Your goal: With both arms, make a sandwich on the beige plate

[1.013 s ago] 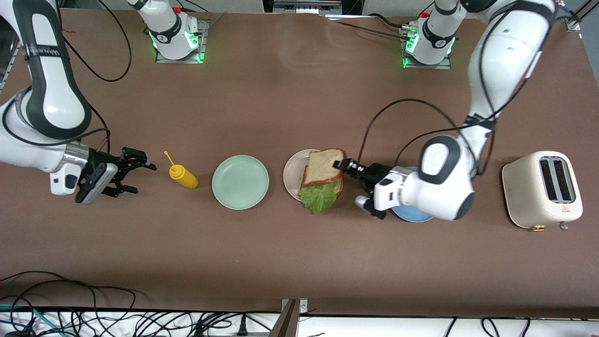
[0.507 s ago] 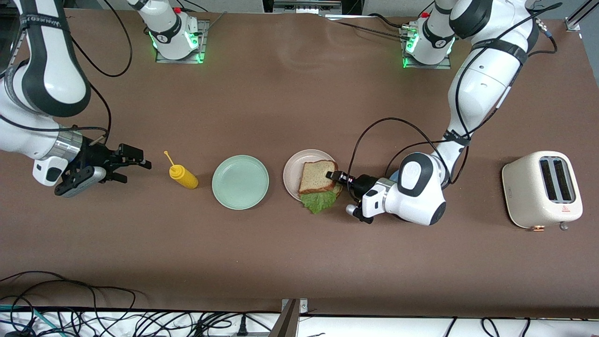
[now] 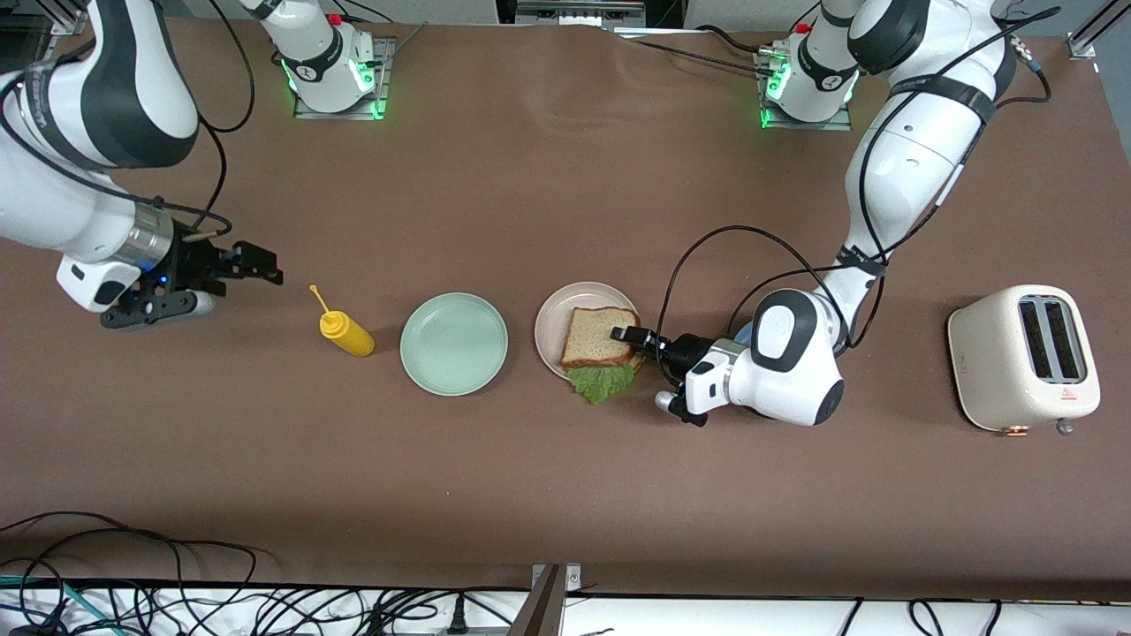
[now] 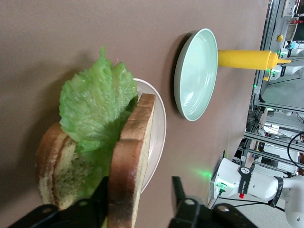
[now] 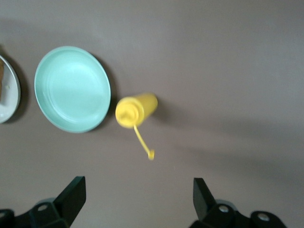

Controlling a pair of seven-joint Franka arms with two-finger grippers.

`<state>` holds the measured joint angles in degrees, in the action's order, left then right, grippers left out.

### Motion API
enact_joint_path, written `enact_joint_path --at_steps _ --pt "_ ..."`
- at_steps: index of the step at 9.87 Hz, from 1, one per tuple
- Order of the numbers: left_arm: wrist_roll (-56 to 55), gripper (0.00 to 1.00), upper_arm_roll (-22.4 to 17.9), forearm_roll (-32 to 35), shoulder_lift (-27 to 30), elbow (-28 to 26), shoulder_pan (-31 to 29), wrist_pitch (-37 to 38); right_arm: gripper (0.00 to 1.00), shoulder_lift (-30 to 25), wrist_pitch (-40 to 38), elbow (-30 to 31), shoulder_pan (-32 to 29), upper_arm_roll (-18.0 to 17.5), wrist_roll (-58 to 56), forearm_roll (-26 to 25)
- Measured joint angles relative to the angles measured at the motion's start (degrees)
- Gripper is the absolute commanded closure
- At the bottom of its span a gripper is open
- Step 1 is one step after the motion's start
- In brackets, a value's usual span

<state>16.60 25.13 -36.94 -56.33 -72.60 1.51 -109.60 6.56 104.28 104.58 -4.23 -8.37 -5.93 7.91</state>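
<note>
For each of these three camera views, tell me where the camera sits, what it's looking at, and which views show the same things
Front view: high, across the table, facing both arms; left gripper at the sandwich on the beige plate, right gripper above the table.
Left wrist view: on the left wrist; its own fingers straddle the top bread slice.
Right wrist view: on the right wrist, looking down past its own open fingers.
Shared: all show the mint green plate and mustard bottle.
</note>
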Motion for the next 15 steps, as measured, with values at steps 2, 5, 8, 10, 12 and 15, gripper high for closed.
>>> enact_joint_path --at_steps 2,5,8,10,12,15 --pt "-0.79 0.00 0.07 1.22 2.19 0.33 -0.03 1.05 0.00 -2.85 -8.02 0.04 -0.21 0.76 0.80 -3.50" --pt "-5.82 0.00 -0.04 4.63 8.78 0.85 -0.88 7.62 0.00 -3.74 -10.87 0.39 -1.03 1.25 0.80 -4.48" --pt "-8.47 0.00 -0.53 9.88 15.12 1.04 -2.90 14.44 0.00 -4.06 -10.15 0.39 -1.76 6.45 0.69 -4.72" --pt "-8.69 0.00 -0.86 18.44 19.82 1.14 -5.18 17.03 0.00 -4.08 -8.78 0.40 -1.99 7.85 0.70 -4.70" --pt "-9.29 0.00 -1.24 28.24 24.19 1.11 -4.69 18.64 0.00 -4.13 -8.65 0.23 -1.63 7.54 0.77 -4.70" --pt "-12.20 0.00 -9.18 38.07 32.33 0.71 2.20 22.23 0.00 -4.50 -9.79 -1.85 -1.60 7.09 0.90 -4.68"
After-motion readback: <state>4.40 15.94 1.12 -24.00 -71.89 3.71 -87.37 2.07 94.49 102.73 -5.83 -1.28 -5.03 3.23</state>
